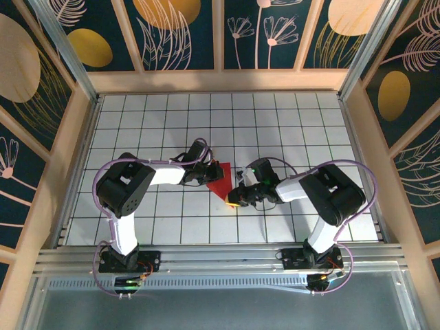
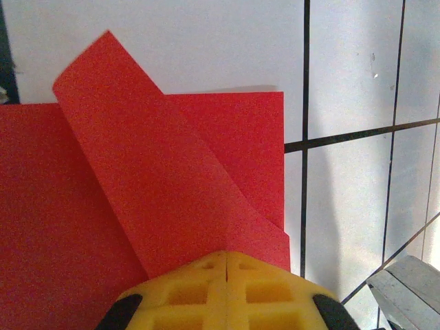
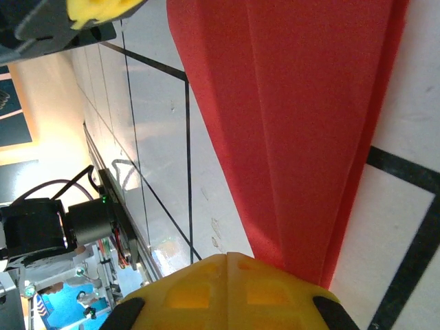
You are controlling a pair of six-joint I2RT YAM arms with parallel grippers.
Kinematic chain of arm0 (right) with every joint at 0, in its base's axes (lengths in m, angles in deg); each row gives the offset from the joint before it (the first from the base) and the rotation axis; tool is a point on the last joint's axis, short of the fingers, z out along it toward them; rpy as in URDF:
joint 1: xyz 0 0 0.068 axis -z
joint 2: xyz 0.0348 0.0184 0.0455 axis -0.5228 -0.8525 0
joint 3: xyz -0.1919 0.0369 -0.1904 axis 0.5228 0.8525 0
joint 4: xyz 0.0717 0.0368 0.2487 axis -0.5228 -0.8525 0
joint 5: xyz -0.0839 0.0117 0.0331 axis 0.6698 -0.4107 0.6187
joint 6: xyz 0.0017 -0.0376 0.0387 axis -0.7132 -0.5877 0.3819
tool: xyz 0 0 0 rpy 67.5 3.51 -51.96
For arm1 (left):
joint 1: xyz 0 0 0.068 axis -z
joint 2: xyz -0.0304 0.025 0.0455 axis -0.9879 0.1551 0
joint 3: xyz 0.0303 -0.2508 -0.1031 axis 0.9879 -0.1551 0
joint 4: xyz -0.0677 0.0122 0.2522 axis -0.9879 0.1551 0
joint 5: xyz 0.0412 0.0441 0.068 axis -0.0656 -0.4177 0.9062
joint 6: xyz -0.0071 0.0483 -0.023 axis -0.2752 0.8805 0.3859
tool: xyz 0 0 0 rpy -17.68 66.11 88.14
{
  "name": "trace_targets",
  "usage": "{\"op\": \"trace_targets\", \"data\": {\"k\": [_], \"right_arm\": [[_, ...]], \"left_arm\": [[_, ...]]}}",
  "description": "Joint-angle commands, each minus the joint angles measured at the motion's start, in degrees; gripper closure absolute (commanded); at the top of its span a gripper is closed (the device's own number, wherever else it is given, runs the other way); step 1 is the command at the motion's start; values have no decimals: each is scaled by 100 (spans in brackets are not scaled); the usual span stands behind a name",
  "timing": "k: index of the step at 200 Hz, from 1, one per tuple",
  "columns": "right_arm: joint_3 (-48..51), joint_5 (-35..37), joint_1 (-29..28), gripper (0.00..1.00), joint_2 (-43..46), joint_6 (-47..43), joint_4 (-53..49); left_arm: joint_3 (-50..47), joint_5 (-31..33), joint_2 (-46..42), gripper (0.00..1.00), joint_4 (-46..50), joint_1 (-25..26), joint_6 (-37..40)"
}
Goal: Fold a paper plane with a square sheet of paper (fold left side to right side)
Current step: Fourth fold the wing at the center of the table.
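The square sheet of paper (image 1: 218, 176) is bright red and lies partly folded in the middle of the white grid table, narrowing to a point toward the front. In the left wrist view a long flap (image 2: 151, 172) is turned diagonally over the flat red layer beneath. My left gripper (image 1: 208, 169) (image 2: 225, 258) is shut, its yellow tips closed on the lower end of that flap. My right gripper (image 1: 236, 198) (image 3: 230, 258) is shut too, with its tips at the narrow end of the creased paper (image 3: 302, 124). The flap sits between the left pair of fingers.
The table (image 1: 295, 124) is ringed by wooden walls (image 1: 75, 137) on the left, back and right. An aluminium rail (image 1: 220, 256) carrying both arm bases runs along the near edge. The left gripper's yellow tip (image 3: 96, 9) shows to the left of the paper in the right wrist view.
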Motion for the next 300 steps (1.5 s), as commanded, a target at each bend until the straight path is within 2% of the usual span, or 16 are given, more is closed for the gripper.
{"op": "trace_targets", "data": {"k": [1, 113, 168, 202, 249, 300], "right_arm": [[121, 42, -94, 100, -99, 63, 70], [196, 64, -136, 100, -38, 136, 156], [-361, 141, 73, 100, 524, -266, -686], [-406, 217, 224, 100, 338, -356, -614], [-468, 189, 194, 100, -45, -302, -370], [-250, 182, 115, 100, -89, -244, -264]], "left_arm": [[-122, 293, 132, 98, 636, 11, 119], [-157, 285, 105, 98, 617, 10, 108], [-166, 276, 114, 98, 601, 11, 112], [-174, 267, 101, 98, 592, 11, 114], [-166, 267, 102, 98, 592, 7, 115], [-157, 284, 114, 98, 618, 3, 124]]}}
